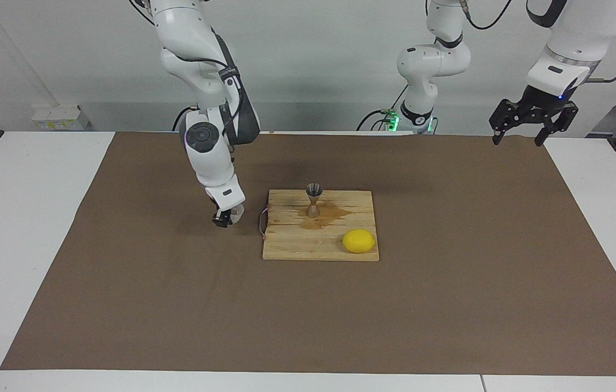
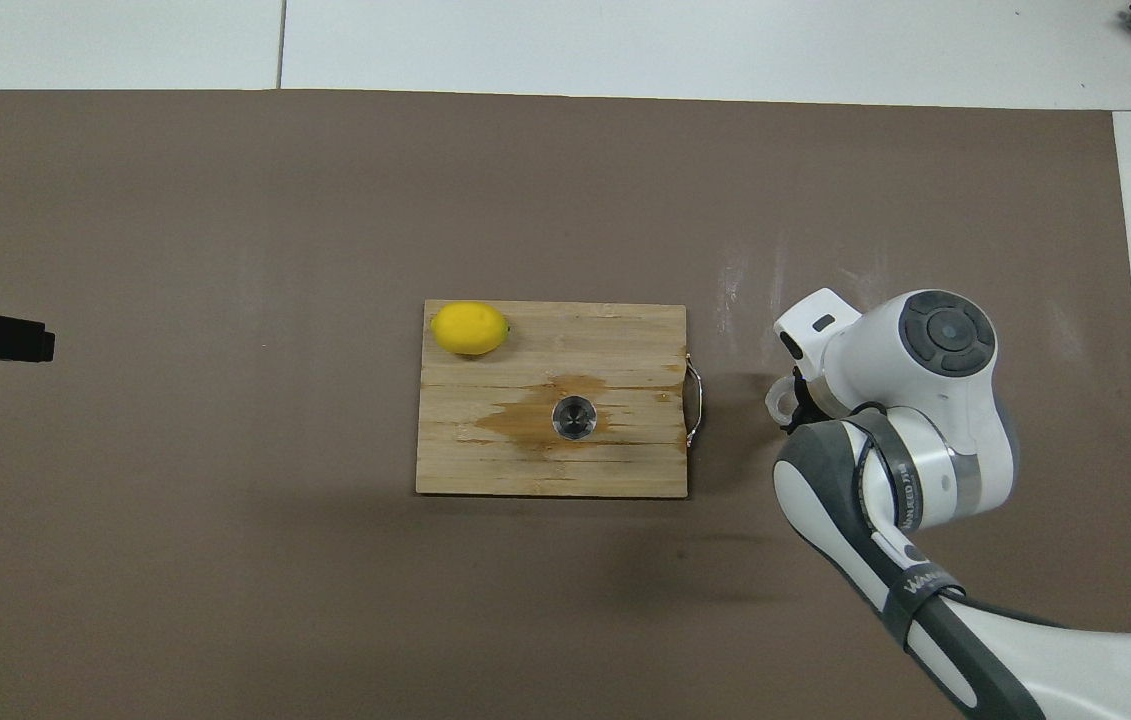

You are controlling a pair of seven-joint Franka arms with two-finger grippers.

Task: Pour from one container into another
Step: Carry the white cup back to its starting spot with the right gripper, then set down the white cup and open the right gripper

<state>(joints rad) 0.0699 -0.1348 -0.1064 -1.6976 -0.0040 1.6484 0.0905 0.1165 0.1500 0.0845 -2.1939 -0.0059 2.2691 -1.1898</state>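
The jigger (image 1: 313,199) stands upright on the wooden cutting board (image 1: 297,245), in the middle of a dark wet stain (image 1: 329,213) that spreads over the wood around its foot. Seen from above, its upper cone (image 2: 574,417) shows a dull sheen inside, though whether it holds liquid cannot be told. A lemon (image 1: 358,240) lies on the same board, at the corner farther from the robots and toward the left arm's end.

The right pincer (image 1: 224,216) is low over the brown mat (image 1: 449,305), just beside the board's metal handle (image 1: 262,223) at the right arm's end. It is clamped on the small clear glass cup (image 1: 236,213), which shows as a pale translucent shape against its fingers; in the overhead view only the cup's rim (image 2: 778,397) peeps out from under the wrist. The cup looks roughly level and is well clear of the jigger.

The left pincer (image 1: 524,126) hangs high at the left arm's edge of the worktop (image 1: 602,179), its fingers spread wide and holding nothing; that arm waits.

Judging by the stain and by the cup sitting away from the jigger, the pour looks finished, with some liquid spilled on the wood. What probably remains is to set the cup down on the mat and let go.
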